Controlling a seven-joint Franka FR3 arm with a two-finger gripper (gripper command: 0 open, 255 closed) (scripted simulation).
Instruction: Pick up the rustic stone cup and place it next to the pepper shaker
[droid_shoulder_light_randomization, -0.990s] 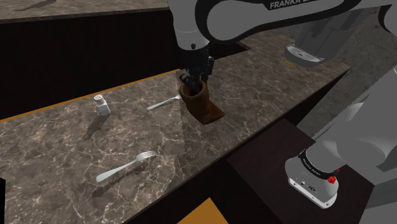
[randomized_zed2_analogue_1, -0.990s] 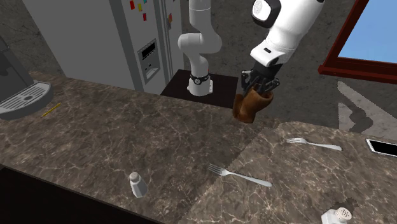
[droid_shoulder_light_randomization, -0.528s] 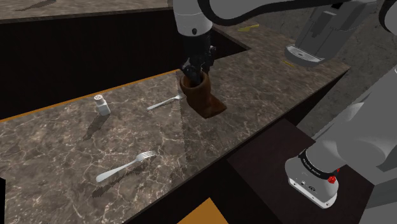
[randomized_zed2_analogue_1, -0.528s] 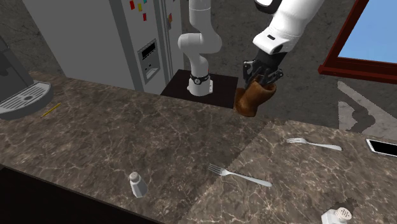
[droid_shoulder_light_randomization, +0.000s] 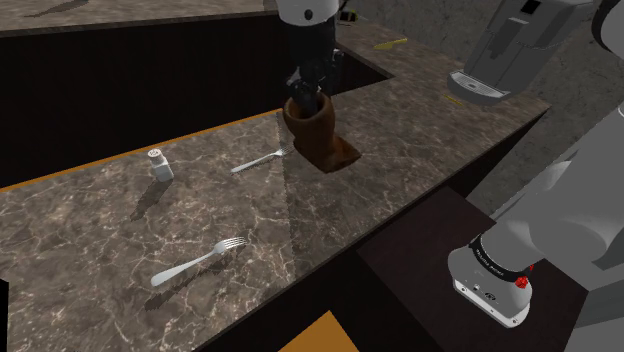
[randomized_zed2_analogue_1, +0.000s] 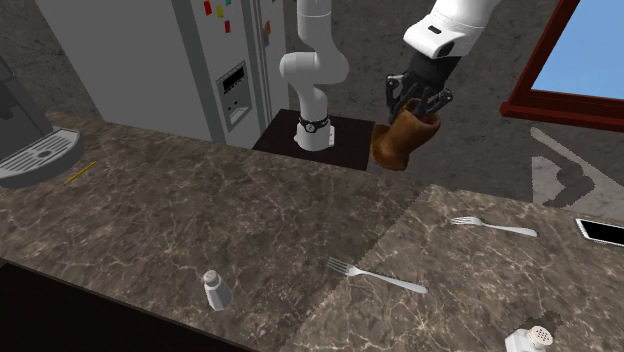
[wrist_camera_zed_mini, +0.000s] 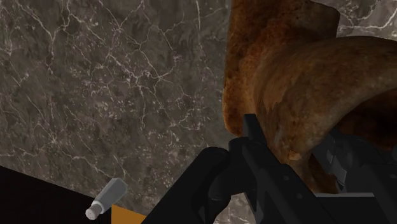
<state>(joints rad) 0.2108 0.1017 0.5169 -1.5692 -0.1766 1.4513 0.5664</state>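
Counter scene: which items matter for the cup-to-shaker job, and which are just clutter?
Job: brown rough-surfaced cup, clasped above the counter; black two-finger gripper; small grey capped shaker, probably the pepper one.
Clutter: two silver forks; white shaker at the counter edge; grey coffee machine.

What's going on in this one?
The arm's hand is shut on the rim of a brown cup and holds it tilted in the air above the marble counter. A small shaker stands upright near the counter's edge, well apart from the cup, and a fork lies between them. The cup is not yet set down next to the shaker.
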